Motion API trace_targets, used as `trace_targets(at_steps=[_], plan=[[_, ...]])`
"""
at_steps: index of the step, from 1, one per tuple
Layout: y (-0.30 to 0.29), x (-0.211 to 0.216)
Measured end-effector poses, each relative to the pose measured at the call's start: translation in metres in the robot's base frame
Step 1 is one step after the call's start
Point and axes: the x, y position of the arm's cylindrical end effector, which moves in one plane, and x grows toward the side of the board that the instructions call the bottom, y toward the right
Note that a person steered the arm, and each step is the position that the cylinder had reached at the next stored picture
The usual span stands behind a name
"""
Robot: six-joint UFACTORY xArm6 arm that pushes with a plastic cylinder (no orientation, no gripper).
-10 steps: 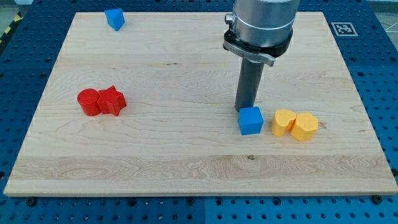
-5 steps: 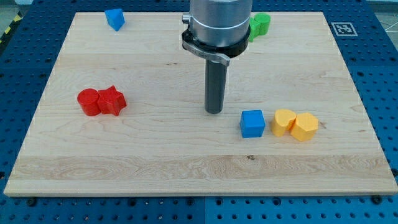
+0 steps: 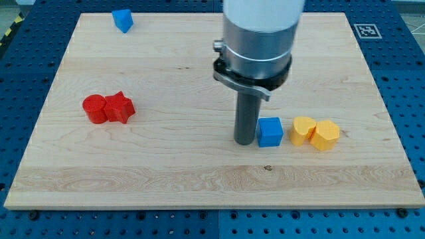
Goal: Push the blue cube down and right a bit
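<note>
The blue cube [image 3: 269,131] sits on the wooden board [image 3: 199,172], right of centre. My tip [image 3: 245,141] stands just to the cube's left, touching or nearly touching its left face. Two yellow blocks [image 3: 304,130] [image 3: 325,135] lie just right of the cube, with a small gap between the cube and the nearer one.
Two red blocks, a cylinder [image 3: 95,109] and a star-like one [image 3: 120,107], sit together at the view's left. A second blue block [image 3: 122,19] lies at the top left. The arm's grey body [image 3: 259,33] hides part of the board's top.
My tip left the cube's upper left, swung out to the left, then came down and right to stand against the cube's left side. The cube shifted very slightly right.
</note>
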Motion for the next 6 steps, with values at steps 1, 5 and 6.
trace_targets(at_steps=[1, 5, 6], plan=[[0.006, -0.006], [0.006, -0.047], [0.045, -0.058]])
